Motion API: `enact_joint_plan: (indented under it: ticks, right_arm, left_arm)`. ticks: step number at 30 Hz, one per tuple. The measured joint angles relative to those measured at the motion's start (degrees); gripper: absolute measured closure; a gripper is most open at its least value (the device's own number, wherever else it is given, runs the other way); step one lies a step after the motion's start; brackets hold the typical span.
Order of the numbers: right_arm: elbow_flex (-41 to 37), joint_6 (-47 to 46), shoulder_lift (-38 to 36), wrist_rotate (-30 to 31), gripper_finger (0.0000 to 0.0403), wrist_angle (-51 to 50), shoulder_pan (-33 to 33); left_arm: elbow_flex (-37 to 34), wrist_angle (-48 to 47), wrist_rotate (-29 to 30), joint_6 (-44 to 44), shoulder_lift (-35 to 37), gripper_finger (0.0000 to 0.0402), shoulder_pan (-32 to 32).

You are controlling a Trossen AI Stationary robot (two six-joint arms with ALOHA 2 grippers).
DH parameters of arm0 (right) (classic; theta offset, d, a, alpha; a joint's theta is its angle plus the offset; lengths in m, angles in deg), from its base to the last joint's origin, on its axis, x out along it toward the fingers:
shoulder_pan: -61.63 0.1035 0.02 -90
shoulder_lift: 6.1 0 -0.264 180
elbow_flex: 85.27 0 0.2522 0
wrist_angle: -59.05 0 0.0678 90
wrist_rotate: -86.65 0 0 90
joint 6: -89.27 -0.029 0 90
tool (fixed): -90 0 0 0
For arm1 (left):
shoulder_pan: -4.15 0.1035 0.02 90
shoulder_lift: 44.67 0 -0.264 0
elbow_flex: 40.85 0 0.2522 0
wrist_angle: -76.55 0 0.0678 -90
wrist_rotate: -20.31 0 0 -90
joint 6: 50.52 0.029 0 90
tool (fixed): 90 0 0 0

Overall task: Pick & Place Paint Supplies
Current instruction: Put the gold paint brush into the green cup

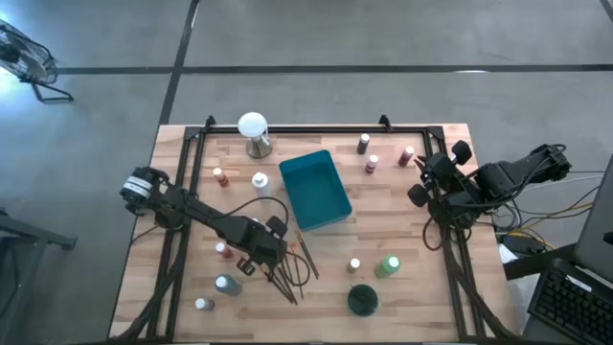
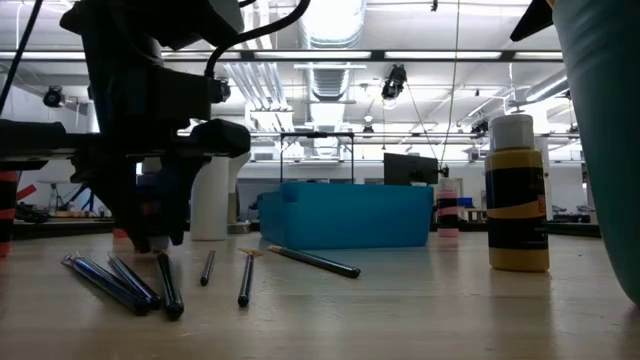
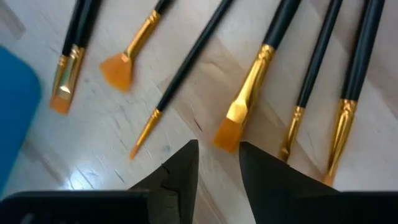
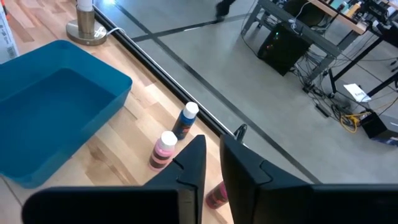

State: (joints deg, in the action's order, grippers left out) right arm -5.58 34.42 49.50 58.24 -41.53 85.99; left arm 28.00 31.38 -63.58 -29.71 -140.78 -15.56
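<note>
Wooden tabletop (image 1: pixel 402 201). Teal tray (image 1: pixel 315 190) at centre. Bottles (image 1: pixel 372 163) scattered around it. Left claw (image 3: pixel 217 162) low over loose brushes (image 3: pixel 242 99) beside tray, fingers slightly parted, holding nothing. Right claw (image 4: pixel 212 155) raised at right edge, narrow gap, empty.
</note>
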Motion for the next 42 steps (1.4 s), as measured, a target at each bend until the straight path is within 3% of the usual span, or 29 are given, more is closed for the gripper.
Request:
enact_joint_plan:
  ticks: [7,25,36,42]
  right_arm:
    - [0.00,0.01,0.00,0.00,0.0362,0.08,0.00]
    - [0.00,0.02,0.00,-0.01,0.0320,0.43,0.00]
    - [0.00,0.02,0.00,-0.02,0.0307,0.67,-0.02]
    - [0.00,0.02,0.00,-0.02,0.0321,0.74,0.00]
  left_arm:
    - [-0.02,0.99,-0.28,0.19,-0.75,0.0280,0.00]
    - [-0.04,1.85,-1.67,2.89,-1.53,0.0282,0.36]
    - [-0.26,2.44,-4.51,3.24,-2.25,0.0335,1.95]
    - [-0.31,2.56,-4.26,3.11,-2.25,0.0371,2.14]
